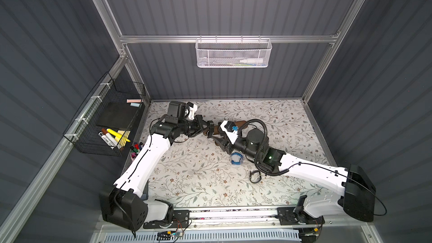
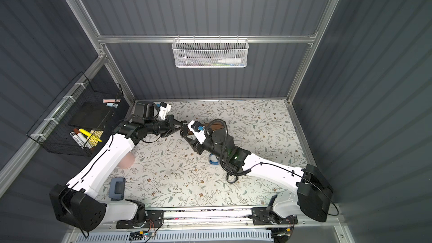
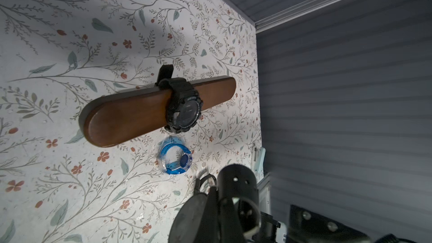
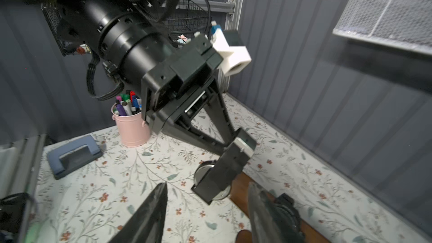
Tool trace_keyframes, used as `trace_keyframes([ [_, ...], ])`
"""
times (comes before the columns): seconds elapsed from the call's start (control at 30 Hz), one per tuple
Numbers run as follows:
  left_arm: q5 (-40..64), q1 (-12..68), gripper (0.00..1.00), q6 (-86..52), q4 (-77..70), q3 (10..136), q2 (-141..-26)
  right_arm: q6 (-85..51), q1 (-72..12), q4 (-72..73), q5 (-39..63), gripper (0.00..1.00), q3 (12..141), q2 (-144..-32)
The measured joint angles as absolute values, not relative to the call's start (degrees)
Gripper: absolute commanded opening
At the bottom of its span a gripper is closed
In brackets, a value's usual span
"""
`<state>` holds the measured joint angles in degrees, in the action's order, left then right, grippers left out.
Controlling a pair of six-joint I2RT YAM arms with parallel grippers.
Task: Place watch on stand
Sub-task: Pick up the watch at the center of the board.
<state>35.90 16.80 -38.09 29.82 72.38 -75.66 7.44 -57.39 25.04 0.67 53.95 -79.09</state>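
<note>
The dark brown stand (image 3: pixel 131 118) has its long bar level above the floral table. A black watch (image 3: pixel 183 111) is strapped round the bar, past its middle. In the right wrist view the watch (image 4: pixel 286 209) sits on the stand's bar (image 4: pixel 238 188), right behind one finger (image 4: pixel 261 209) of my right gripper (image 4: pixel 208 187). That gripper is open, with nothing gripped between its fingers. My left gripper (image 4: pixel 217 176) is shut at the bar's left end, a black-strapped watch held between its fingers. In both top views the left gripper (image 1: pixel 205 126) (image 2: pixel 183 123) and right gripper (image 1: pixel 216 137) (image 2: pixel 187 136) meet there; the right wrist hides the watch on the bar.
A blue watch (image 1: pixel 238 158) and a black band watch (image 1: pixel 255 176) lie on the table by the right forearm. A pink cup of markers (image 4: pixel 132 127) and a grey-blue hole punch (image 4: pixel 74 155) stand at the left. A black wire basket (image 1: pixel 109 118) and a white mesh basket (image 1: pixel 233 52) hang on the walls.
</note>
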Motion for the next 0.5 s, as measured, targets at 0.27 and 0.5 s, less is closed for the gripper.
trace_keyframes([
  [0.27,35.05,16.8,0.0,-39.68,26.72,71.29,-75.0,0.43,-57.49,24.77,0.34,0.49,55.53,-81.62],
  [0.5,34.92,16.8,0.0,-40.4,25.65,70.5,-74.56,-0.62,-57.49,25.61,0.08,0.44,57.43,-84.18],
])
